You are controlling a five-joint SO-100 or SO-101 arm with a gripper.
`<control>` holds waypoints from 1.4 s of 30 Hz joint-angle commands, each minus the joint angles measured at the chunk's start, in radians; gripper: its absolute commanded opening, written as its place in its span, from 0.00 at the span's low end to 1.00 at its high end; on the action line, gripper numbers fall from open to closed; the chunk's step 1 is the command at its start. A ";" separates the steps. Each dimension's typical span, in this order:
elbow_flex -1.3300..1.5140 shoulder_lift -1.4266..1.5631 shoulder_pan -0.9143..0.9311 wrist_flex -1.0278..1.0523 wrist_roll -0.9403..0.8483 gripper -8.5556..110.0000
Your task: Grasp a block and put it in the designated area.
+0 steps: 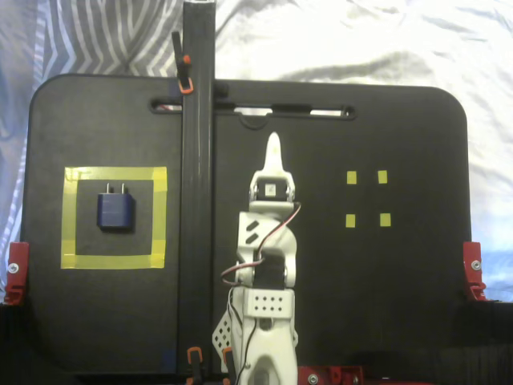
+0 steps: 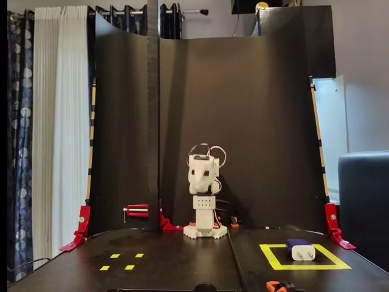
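Observation:
The dark-blue block (image 1: pixel 115 210) lies flat inside the designated area, a hollow square of wide yellow tape (image 1: pixel 115 174) on the left of the black board, with its two prongs toward the far edge. In the other fixed view the block (image 2: pixel 299 249) sits in the yellow tape square (image 2: pixel 304 266) at the right front. My gripper (image 1: pixel 274 144) is at mid-board, far from the block, pointing at the board's far edge. Its fingers look pressed together into one tip with nothing between them. The white arm (image 2: pixel 203 182) is folded low over its base.
A long black bar lies flat between the arm and the taped square. Several tiny yellow tape squares (image 1: pixel 351 177) mark the right half of the board. Red clamps (image 1: pixel 16 271) (image 1: pixel 474 269) hold the board's sides. A black backdrop (image 2: pixel 243 121) rises behind the arm.

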 commanded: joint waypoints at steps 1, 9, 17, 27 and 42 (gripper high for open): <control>0.041 0.086 -0.012 0.020 -0.011 0.07; 0.138 0.161 -0.043 0.046 -0.035 0.07; 0.140 0.229 -0.052 0.253 -0.035 0.07; 0.141 0.249 -0.051 0.425 -0.043 0.07; 0.143 0.250 -0.060 0.584 -0.037 0.07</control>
